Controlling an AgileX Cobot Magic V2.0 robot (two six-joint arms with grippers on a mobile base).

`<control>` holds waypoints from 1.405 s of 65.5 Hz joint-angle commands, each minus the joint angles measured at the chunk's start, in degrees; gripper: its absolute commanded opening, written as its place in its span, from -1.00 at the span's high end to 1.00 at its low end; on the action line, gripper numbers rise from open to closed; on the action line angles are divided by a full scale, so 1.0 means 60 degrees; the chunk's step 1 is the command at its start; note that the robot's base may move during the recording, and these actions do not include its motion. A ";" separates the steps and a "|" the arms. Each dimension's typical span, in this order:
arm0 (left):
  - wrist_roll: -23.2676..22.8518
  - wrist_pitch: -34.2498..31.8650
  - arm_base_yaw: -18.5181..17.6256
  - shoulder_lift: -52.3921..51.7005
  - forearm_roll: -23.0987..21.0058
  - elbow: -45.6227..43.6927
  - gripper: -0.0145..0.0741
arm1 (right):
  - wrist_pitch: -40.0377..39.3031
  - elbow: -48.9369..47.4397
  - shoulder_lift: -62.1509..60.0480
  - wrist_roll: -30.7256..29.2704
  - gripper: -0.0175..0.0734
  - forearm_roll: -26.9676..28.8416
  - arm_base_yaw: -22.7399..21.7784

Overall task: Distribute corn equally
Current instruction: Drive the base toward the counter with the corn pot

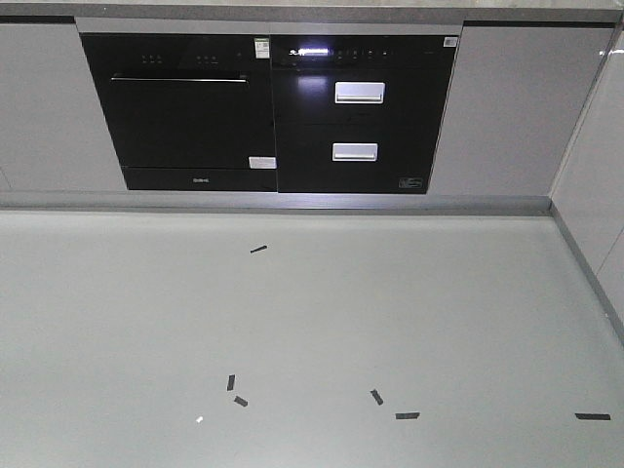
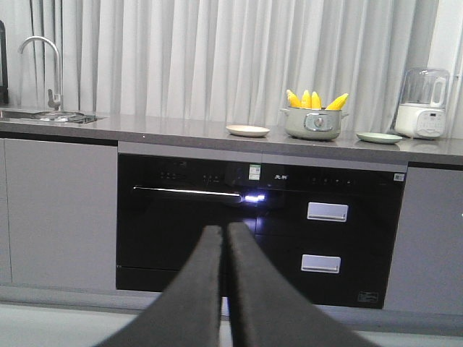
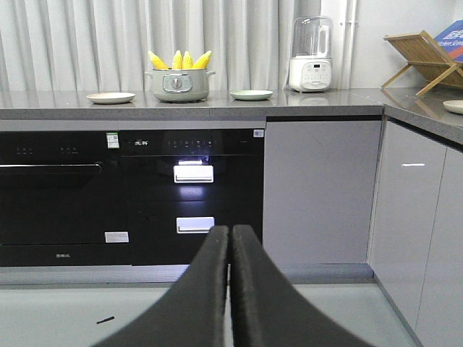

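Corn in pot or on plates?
In: yellow corn cobs stand upright in the round grey-green pot; none shows on the cream plate or green plate.

My left gripper (image 2: 223,231) has two matte black fingers (image 2: 195,289), broad at the base and narrowing to blunt, rounded tips. My right gripper (image 3: 230,231) looks the same: smooth, dark, gently curved, with a faint sheen along its edges.

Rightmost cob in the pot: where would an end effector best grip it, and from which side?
Probably the bare upper part of the rightmost yellow corn cob, approached from above and its right. It leans outward over the rim of the grey-green round pot, its base hidden inside, and the other cobs crowd its left.
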 commanded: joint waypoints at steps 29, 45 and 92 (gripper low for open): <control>-0.0111 -0.0725 -0.0037 -0.0153 -0.0007 -0.0160 0.69 | -0.0694 0.0078 -0.0072 -0.0075 0.62 -0.0037 -0.0055; -0.0111 -0.0725 -0.0037 -0.0153 -0.0007 -0.0160 0.69 | -0.0694 0.0078 -0.0072 -0.0075 0.62 -0.0037 -0.0055; -0.0111 -0.0725 -0.0037 -0.0153 -0.0007 -0.0160 0.69 | -0.0694 0.0078 -0.0072 -0.0075 0.62 -0.0037 -0.0055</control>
